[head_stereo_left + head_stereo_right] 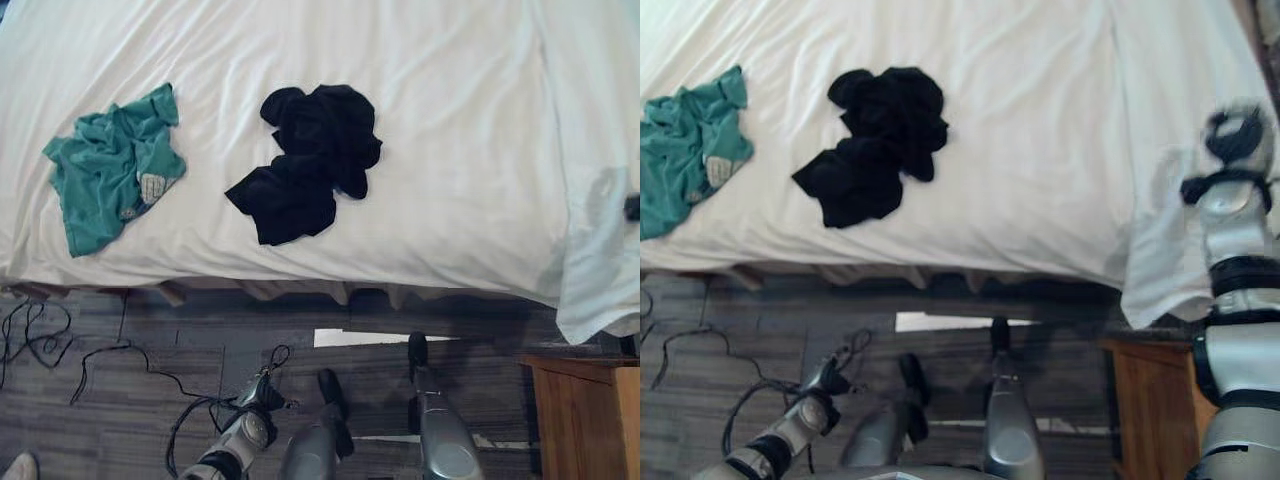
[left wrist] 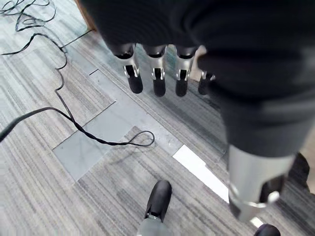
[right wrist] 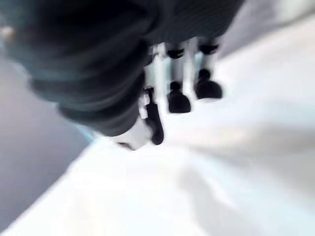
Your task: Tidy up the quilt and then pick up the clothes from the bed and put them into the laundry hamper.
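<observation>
**Quilt step: right hand at the overhanging corner**

Right eye view: right hand [image 1: 1232, 150] over the quilt [image 1: 1040, 130] edge; black clothes [image 1: 880, 140] and green garment [image 1: 685, 150] well to its left.

Right wrist view: fingers [image 3: 206, 88] relaxed, holding nothing, quilt just beyond. Suggest pinching the hem before pulling.

Left wrist view: left hand [image 2: 162, 73] open above floor [image 2: 98, 147], idle.

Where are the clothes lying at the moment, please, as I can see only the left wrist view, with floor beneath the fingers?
Observer: Both lie on the white quilt: a black garment near the middle and a green garment to its left.
Operator: Thank you. Where is the right hand?
Observer: The right hand is at the quilt's overhanging right corner.
Operator: Is it gripping the quilt?
Observer: No, its fingers look relaxed and grip nothing.
</observation>
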Controlling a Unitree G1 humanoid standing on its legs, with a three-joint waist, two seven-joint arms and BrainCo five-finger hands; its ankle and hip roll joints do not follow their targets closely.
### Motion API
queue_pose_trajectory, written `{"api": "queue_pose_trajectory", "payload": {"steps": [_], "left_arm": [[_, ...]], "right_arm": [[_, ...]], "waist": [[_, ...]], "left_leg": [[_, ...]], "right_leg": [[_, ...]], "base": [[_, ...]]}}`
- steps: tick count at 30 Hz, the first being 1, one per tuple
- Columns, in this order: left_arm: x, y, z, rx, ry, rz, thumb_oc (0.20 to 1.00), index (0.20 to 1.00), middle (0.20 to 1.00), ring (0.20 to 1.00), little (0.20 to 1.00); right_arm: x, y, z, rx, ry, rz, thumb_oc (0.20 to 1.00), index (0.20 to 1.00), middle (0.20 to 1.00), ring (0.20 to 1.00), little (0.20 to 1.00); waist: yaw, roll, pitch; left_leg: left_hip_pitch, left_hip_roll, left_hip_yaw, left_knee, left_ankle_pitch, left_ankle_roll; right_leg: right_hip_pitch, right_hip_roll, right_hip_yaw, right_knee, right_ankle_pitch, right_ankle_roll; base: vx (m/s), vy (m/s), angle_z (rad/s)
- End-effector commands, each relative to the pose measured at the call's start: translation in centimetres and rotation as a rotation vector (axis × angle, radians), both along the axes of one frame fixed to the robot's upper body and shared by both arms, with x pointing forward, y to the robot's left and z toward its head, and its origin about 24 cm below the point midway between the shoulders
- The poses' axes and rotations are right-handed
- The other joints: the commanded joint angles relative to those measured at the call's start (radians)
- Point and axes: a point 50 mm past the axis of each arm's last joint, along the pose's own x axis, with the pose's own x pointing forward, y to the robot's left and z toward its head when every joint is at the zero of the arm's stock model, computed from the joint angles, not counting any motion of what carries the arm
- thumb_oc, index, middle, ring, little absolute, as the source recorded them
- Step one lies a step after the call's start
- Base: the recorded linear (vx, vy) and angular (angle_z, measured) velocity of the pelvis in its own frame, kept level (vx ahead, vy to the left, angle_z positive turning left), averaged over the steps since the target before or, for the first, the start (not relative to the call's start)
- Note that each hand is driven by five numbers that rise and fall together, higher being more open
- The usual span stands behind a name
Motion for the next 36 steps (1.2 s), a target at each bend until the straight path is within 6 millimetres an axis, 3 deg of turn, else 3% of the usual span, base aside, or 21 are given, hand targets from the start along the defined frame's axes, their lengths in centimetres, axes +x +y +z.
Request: {"api": "queue_pose_trajectory", "payload": {"steps": [1,3,4,6,7,8,9,10,14,15,16,19,22,23,25,26,27,30,31,33,36], "left_arm": [[0.3,0.2,-0.1,0.037,0.018,0.008,1.000,1.000,1.000,1.000,1.000],[0.3,0.2,-0.1,0.039,0.019,0.006,1.000,1.000,1.000,1.000,1.000],[0.0,0.5,-0.2,0.037,0.027,0.036,1.000,1.000,1.000,1.000,1.000],[-0.2,0.7,-0.3,0.038,0.034,0.045,1.000,1.000,1.000,1.000,1.000],[-1.0,1.0,-0.6,0.046,0.061,0.062,1.000,1.000,1.000,1.000,1.000],[-1.4,1.3,-0.8,0.052,0.077,0.070,1.000,1.000,1.000,1.000,1.000],[-1.5,1.3,-0.8,0.054,0.079,0.069,1.000,1.000,1.000,1.000,1.000],[-2.0,1.6,-1.1,0.071,0.106,0.069,1.000,1.000,1.000,1.000,1.000],[-2.1,2.1,-1.1,0.082,0.123,0.077,1.000,1.000,1.000,1.000,1.000],[-2.1,2.1,-1.1,0.080,0.128,0.074,1.000,1.000,1.000,1.000,1.000],[-1.6,1.9,-0.9,0.073,0.117,0.068,1.000,1.000,1.000,1.000,1.000],[-0.4,1.5,-0.4,0.061,0.080,0.038,1.000,1.000,1.000,1.000,1.000],[-0.1,2.1,-0.1,0.076,0.078,0.043,1.000,1.000,1.000,1.000,1.000],[-0.2,2.6,0.0,0.075,0.067,0.066,1.000,1.000,1.000,1.000,1.000],[0.1,2.5,0.2,0.066,0.053,0.067,1.000,1.000,1.000,1.000,1.000],[0.7,2.2,0.7,-0.014,-0.022,0.155,1.000,1.000,1.000,1.000,1.000],[0.5,2.1,0.6,-0.028,-0.020,0.169,1.000,1.000,1.000,1.000,1.000],[-1.1,2.3,-0.3,-0.035,0.035,0.210,1.000,1.000,1.000,1.000,1.000],[-1.1,2.3,-0.4,-0.035,0.036,0.210,1.000,1.000,1.000,1.000,1.000],[-2.0,2.3,-0.8,-0.048,0.050,0.259,1.000,1.000,1.000,1.000,1.000],[-2.6,1.6,-1.3,-0.082,0.073,0.266,1.000,1.000,1.000,1.000,1.000]], "right_arm": [[-3.8,-0.8,-8.4,0.187,0.137,-0.089,0.200,0.200,0.200,0.200,0.200],[-3.9,-0.8,-8.5,0.189,0.138,-0.090,0.200,0.200,0.200,0.200,0.200],[-7.8,-0.7,-13.8,0.297,0.231,-0.145,0.200,0.200,0.200,0.200,0.200],[-9.8,-0.7,-15.9,0.339,0.273,-0.180,0.200,0.200,0.200,0.200,0.200],[-13.8,0.2,-20.1,0.439,0.363,-0.237,0.200,0.200,0.200,0.200,0.200],[-15.4,0.9,-21.6,0.490,0.396,-0.258,0.200,0.200,0.200,0.200,0.200],[-15.5,1.0,-21.7,0.491,0.398,-0.259,0.200,0.200,0.200,0.200,0.200],[-18.4,2.7,-24.8,0.592,0.490,-0.297,0.200,0.200,0.200,0.200,0.200],[-22.6,7.3,-29.5,0.717,0.739,-0.257,0.200,0.200,0.200,0.200,0.200],[-23.5,8.5,-30.3,0.749,0.787,-0.244,0.843,0.843,0.843,0.843,0.843],[-24.3,10.3,-31.4,0.813,0.844,-0.242,1.000,1.000,1.000,1.000,1.000],[-23.9,12.5,-32.2,0.814,0.940,-0.145,1.000,1.000,1.000,1.000,1.000],[-22.8,13.5,-32.2,0.776,0.974,-0.043,1.000,1.000,1.000,1.000,1.000],[-22.0,14.2,-32.2,0.753,0.976,0.010,1.000,1.000,1.000,1.000,1.000],[-21.3,14.5,-32.0,0.745,0.964,0.037,1.000,1.000,1.000,1.000,1.000],[-19.9,14.2,-31.5,0.632,1.001,0.131,1.000,1.000,1.000,1.000,1.000],[-19.3,14.0,-31.2,0.606,1.002,0.140,1.000,1.000,1.000,1.000,1.000],[-19.1,13.9,-31.1,0.593,1.007,0.152,1.000,1.000,1.000,1.000,1.000],[-19.1,13.9,-31.1,0.592,1.008,0.152,1.000,1.000,1.000,1.000,1.000],[-19.6,13.9,-31.3,0.612,1.011,0.137,1.000,1.000,1.000,1.000,1.000],[-21.0,13.3,-31.5,0.708,0.961,0.057,1.000,1.000,1.000,1.000,1.000]], "waist": [[-0.055,-0.020,-0.026],[-0.052,-0.021,-0.030],[-0.064,-0.031,-0.041],[-0.069,-0.037,-0.048],[-0.091,-0.054,-0.065],[-0.099,-0.062,-0.081],[-0.098,-0.063,-0.081],[-0.109,-0.076,-0.109],[-0.104,-0.100,-0.145],[-0.099,-0.108,-0.149],[-0.090,-0.119,-0.150],[-0.064,-0.124,-0.140],[-0.039,-0.095,-0.143],[0.000,-0.105,-0.158],[0.012,-0.112,-0.166],[0.075,-0.123,-0.119],[0.079,-0.119,-0.116],[0.074,-0.104,-0.146],[0.074,-0.104,-0.142],[0.065,-0.088,-0.174],[0.044,-0.072,-0.205]], "left_leg": [[0.024,0.073,-0.061,0.140,-0.096,-0.048],[0.021,0.074,-0.060,0.138,-0.092,-0.048],[0.045,0.071,-0.063,0.131,-0.109,-0.041],[0.060,0.070,-0.064,0.126,-0.115,-0.037],[0.107,0.064,-0.058,0.106,-0.131,-0.029],[0.118,0.058,-0.054,0.095,-0.131,-0.025],[0.121,0.058,-0.054,0.093,-0.130,-0.025],[0.152,0.046,-0.046,0.061,-0.132,-0.020],[0.212,0.025,-0.040,0.007,-0.126,-0.007],[0.219,0.020,-0.044,0.001,-0.126,-0.002],[0.239,0.004,-0.051,-0.019,-0.123,0.010],[0.231,-0.008,-0.068,-0.030,-0.113,0.025],[0.211,0.002,-0.064,-0.030,-0.099,0.036],[0.202,-0.019,-0.063,-0.020,-0.103,0.037],[0.172,-0.033,-0.083,0.045,-0.122,0.036],[-0.028,-0.015,-0.085,0.428,-0.101,-0.028],[-0.049,-0.001,-0.078,0.444,-0.082,-0.044],[-0.005,0.094,-0.067,0.313,-0.089,-0.051],[0.004,0.093,-0.066,0.307,-0.087,-0.052],[0.079,0.197,-0.094,0.108,0.000,-0.069],[0.097,0.302,-0.120,0.008,0.091,-0.125]], "right_leg": [[-0.024,-0.078,0.048,0.342,-0.319,0.125],[-0.027,-0.077,0.049,0.337,-0.314,0.124],[-0.002,-0.078,0.039,0.328,-0.315,0.126],[0.014,-0.079,0.034,0.321,-0.312,0.128],[0.062,-0.084,0.024,0.295,-0.304,0.137],[0.078,-0.085,0.023,0.272,-0.291,0.140],[0.081,-0.086,0.022,0.268,-0.290,0.141],[0.112,-0.089,0.024,0.226,-0.266,0.152],[0.159,-0.101,0.027,0.187,-0.234,0.169],[0.164,-0.104,0.028,0.191,-0.231,0.173],[0.167,-0.113,0.029,0.206,-0.222,0.184],[0.138,-0.109,0.039,0.267,-0.173,0.201],[0.119,-0.043,-0.016,0.415,-0.279,0.168],[0.186,-0.039,-0.107,0.346,-0.337,0.128],[0.251,-0.033,-0.135,0.263,-0.357,0.113],[0.315,-0.048,-0.124,0.177,-0.365,0.057],[0.320,-0.053,-0.132,0.166,-0.365,0.056],[0.331,-0.096,-0.152,0.126,-0.345,0.093],[0.337,-0.096,-0.152,0.124,-0.345,0.093],[0.344,-0.138,-0.146,0.110,-0.337,0.128],[0.366,-0.214,-0.147,0.083,-0.316,0.183]], "base": [[0.00,0.020,0.15],[0.01,0.010,0.17],[0.05,0.025,0.08],[0.06,0.050,0.08],[0.07,0.082,0.11],[0.07,0.084,0.10],[0.05,0.121,0.08],[0.04,0.138,-0.07],[0.02,0.146,-0.25],[-0.04,0.198,-0.01],[-0.05,0.157,0.05],[-0.14,0.150,0.07],[-0.17,0.119,0.16],[-0.03,-0.034,0.08],[-0.05,-0.077,0.19],[-0.15,-0.002,0.46],[-0.15,0.072,0.55],[0.04,0.276,0.22],[0.13,0.435,-0.17],[0.17,0.534,-0.11],[0.22,0.769,-0.13]]}}
